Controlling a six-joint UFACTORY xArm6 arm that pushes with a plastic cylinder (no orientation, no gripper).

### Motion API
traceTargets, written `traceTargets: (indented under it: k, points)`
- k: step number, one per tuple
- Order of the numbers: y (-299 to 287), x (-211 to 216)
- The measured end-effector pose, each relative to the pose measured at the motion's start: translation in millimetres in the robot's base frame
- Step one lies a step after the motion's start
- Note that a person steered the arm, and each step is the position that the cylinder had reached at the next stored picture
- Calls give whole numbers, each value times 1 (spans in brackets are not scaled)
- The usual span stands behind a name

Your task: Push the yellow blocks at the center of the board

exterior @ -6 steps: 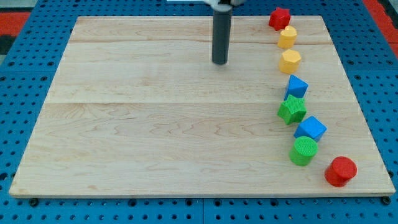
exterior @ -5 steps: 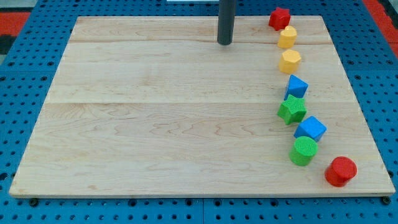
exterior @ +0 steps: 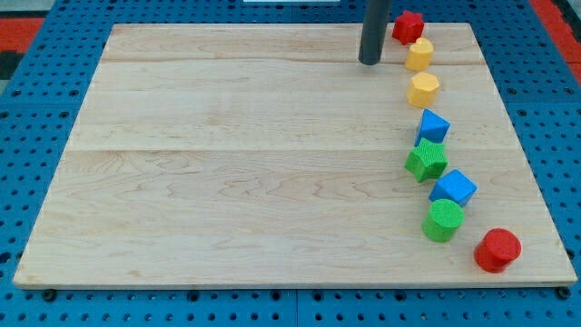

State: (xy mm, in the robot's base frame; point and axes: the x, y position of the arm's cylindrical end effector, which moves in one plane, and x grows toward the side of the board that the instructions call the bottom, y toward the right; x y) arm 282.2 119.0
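Moving near view's top, my tip (exterior: 369,62) left of upper yellow block (exterior: 418,54).

Bright, even overhead light; sharp focus throughout; soft short shadows under blocks; no glare, blur.
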Motion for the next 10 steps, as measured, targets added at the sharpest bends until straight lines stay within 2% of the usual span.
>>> traceTargets:
  k: [1,2,3,4,5,6,7,8,9,10]
  points:
    - [38,15]
    - [115,13]
    - [160,-4]
    - [153,-57]
    - [78,-27]
    - [-17,38]
    - [-105,62]
    - [-141,86]
    - [-72,29]
    - [18,11]
